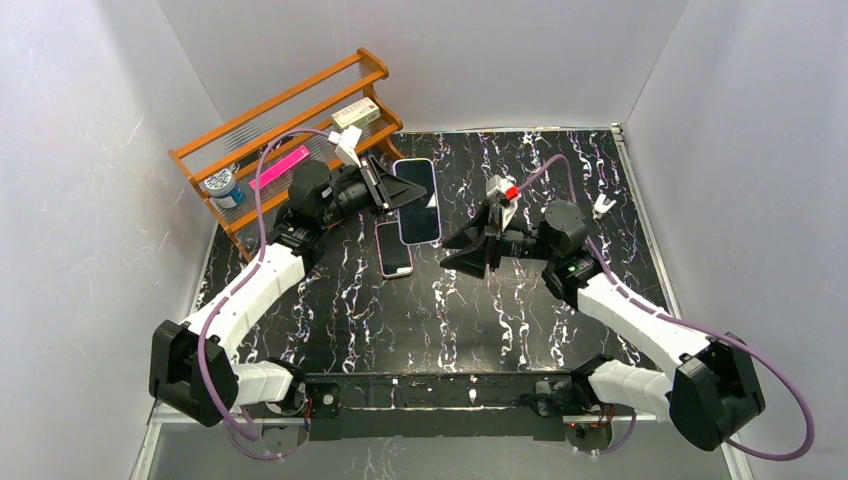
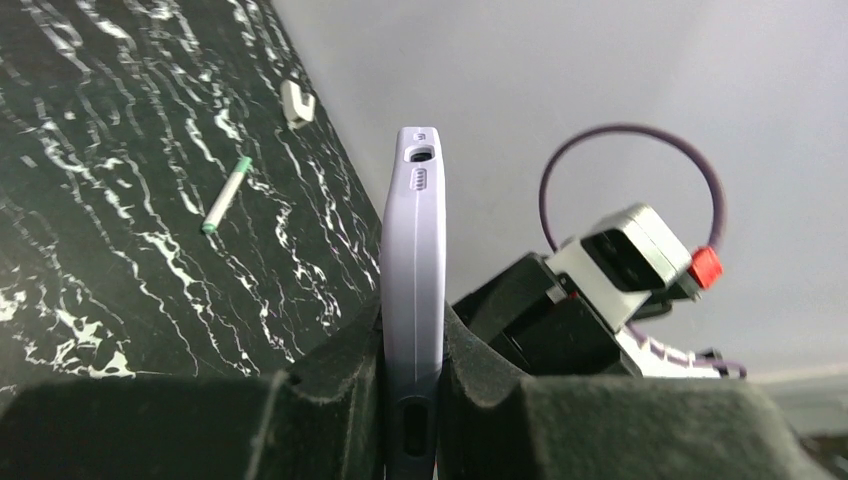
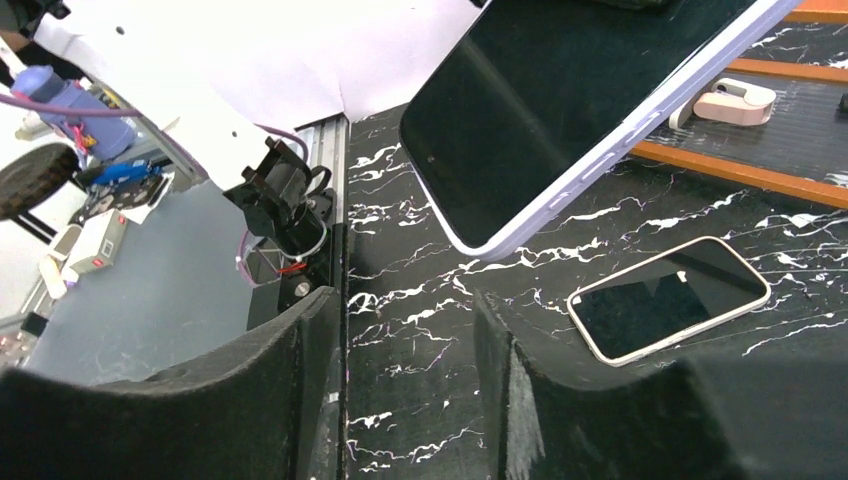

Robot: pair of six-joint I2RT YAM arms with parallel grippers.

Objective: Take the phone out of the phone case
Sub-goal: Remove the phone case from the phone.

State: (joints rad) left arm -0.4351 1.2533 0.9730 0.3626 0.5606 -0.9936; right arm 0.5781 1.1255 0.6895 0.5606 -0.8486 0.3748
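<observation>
My left gripper [image 1: 385, 187] is shut on the long left edge of a phone in a lavender case [image 1: 417, 200] and holds it tilted above the table. In the left wrist view the case's side edge [image 2: 413, 260] stands upright between my fingers [image 2: 330, 385]. In the right wrist view its dark screen [image 3: 560, 110] hangs overhead. A second phone with a pale pink rim [image 1: 394, 250] lies flat on the table, screen up, and also shows in the right wrist view [image 3: 668, 297]. My right gripper [image 1: 470, 250] is open and empty, just right of both phones, jaws apart [image 3: 410, 330].
A wooden rack [image 1: 280, 130] stands at the back left with a blue-lidded spool [image 1: 222, 185], a pink strip [image 1: 280, 165] and a small box [image 1: 355, 113]. A white clip [image 1: 603, 205] lies at the right edge. A green-white pen [image 2: 226, 195] lies on the marbled table.
</observation>
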